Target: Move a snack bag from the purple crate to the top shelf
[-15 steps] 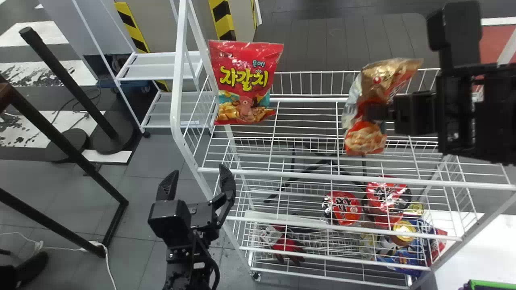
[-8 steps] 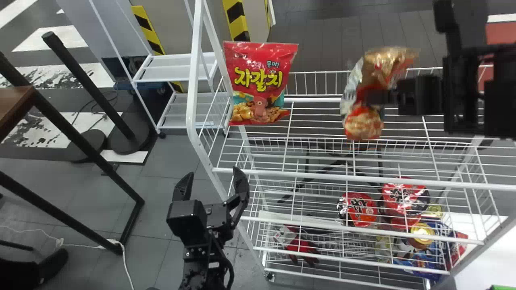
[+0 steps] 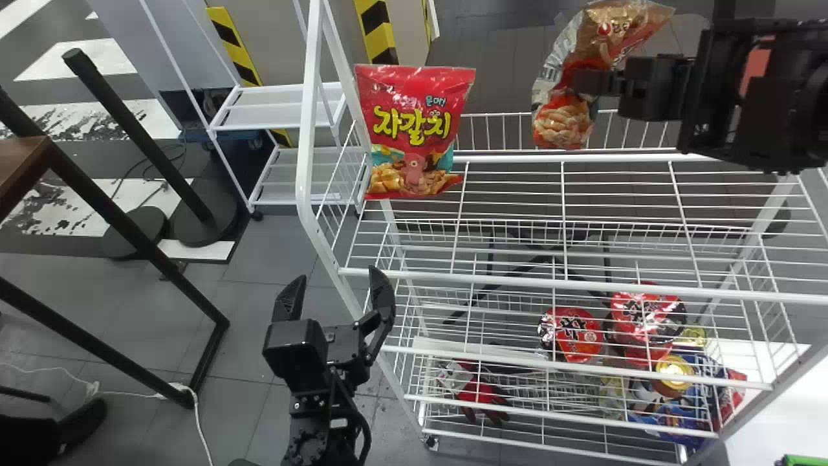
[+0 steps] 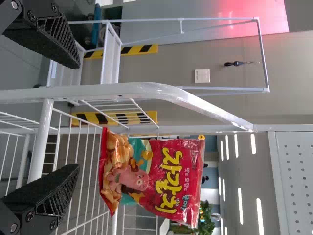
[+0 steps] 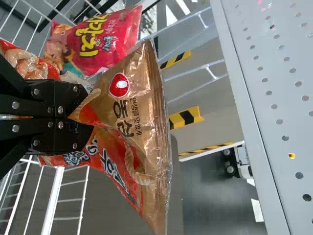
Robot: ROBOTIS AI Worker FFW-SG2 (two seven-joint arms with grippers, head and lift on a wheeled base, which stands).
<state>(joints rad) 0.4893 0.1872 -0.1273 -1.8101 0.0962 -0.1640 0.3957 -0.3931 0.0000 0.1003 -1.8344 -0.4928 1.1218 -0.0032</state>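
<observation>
Your right gripper (image 3: pixel 583 83) shifts toward twelve o'clock, fingers pinching gold-and-red snack bag (image 3: pixel 561 124), now at two. Carrying is in hand; next, lower bag onto top shelf (image 3: pixel 485 157), clearance hard to judge. Left gripper (image 3: pixel 339 277) waits at eight, fingers spread.

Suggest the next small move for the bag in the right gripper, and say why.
I'd probably lower the snack bag toward the top shelf, to the right of the red bag. The right gripper grips it firmly enough to lift it, its lower end overlaps the back rail in the head view, and wire floor shows beside the red bag.
</observation>
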